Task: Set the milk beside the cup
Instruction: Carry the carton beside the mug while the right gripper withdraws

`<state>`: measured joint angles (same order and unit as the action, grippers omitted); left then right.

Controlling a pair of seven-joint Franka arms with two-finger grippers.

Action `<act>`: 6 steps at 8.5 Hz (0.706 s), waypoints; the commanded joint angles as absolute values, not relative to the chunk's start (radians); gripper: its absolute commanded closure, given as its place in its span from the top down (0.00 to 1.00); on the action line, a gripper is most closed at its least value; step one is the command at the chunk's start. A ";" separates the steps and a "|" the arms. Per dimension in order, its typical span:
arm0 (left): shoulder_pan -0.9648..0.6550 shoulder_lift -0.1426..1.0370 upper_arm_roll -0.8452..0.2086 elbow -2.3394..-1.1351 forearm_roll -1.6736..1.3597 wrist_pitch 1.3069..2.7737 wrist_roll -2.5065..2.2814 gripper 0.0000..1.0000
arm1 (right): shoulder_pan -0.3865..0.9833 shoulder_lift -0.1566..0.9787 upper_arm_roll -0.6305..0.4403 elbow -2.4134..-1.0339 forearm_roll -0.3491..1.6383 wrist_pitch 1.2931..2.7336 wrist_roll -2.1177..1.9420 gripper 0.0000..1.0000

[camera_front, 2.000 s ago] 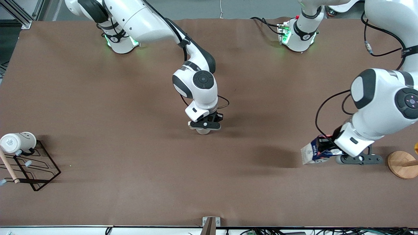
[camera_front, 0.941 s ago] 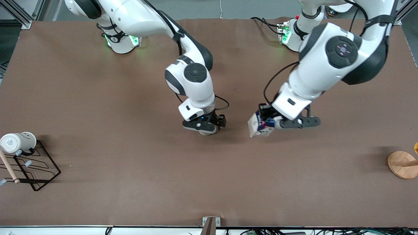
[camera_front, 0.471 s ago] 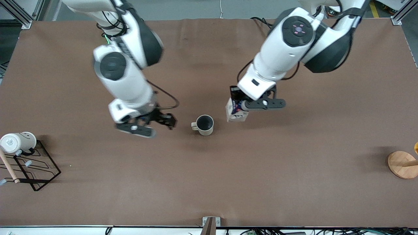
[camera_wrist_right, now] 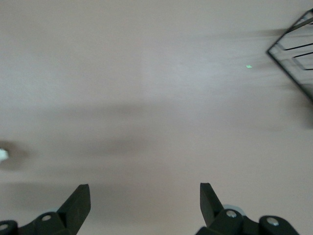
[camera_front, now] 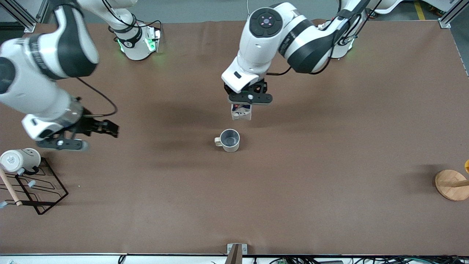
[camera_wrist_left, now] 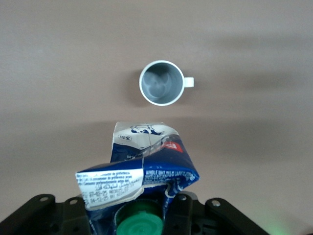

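Observation:
The cup point(camera_front: 230, 139), a beige-grey mug with a grey-blue inside, stands upright in the middle of the table, its handle toward the right arm's end. My left gripper point(camera_front: 244, 104) is shut on the milk point(camera_front: 241, 114), a crumpled blue and white carton, and holds it over the cloth just beside the cup. In the left wrist view the milk point(camera_wrist_left: 142, 166) hangs between the fingers point(camera_wrist_left: 182, 210), green cap up, with the cup point(camera_wrist_left: 161, 82) close by. My right gripper point(camera_front: 62, 143) is open and empty, above the cloth near the right arm's end; its tips point(camera_wrist_right: 144, 196) stand wide apart.
A white smiley-face mug point(camera_front: 20, 159) sits at a black wire rack point(camera_front: 40, 190) with a wooden rod point(camera_front: 9, 189) at the right arm's end; the rack's corner point(camera_wrist_right: 293, 54) shows in the right wrist view. A round wooden base point(camera_front: 452, 185) stands at the left arm's end.
My left arm has carried the milk from its end of the table to beside the cup. My right gripper has let go of the cup and swung away toward the rack, open.

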<state>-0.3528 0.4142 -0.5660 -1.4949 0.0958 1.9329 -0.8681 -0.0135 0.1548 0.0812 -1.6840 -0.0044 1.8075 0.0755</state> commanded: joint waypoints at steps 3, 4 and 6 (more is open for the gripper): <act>-0.389 0.506 -0.563 -1.488 0.179 2.031 -0.896 0.32 | -0.169 0.046 0.097 -1.724 0.023 1.763 -0.161 0.99; -0.391 0.526 -0.564 -1.489 0.213 2.051 -0.917 0.32 | -0.193 0.022 0.098 -1.724 0.023 1.726 -0.184 0.99; -0.410 0.554 -0.563 -1.494 0.242 2.083 -0.952 0.32 | -0.196 -0.017 0.098 -1.715 0.023 1.680 -0.184 0.99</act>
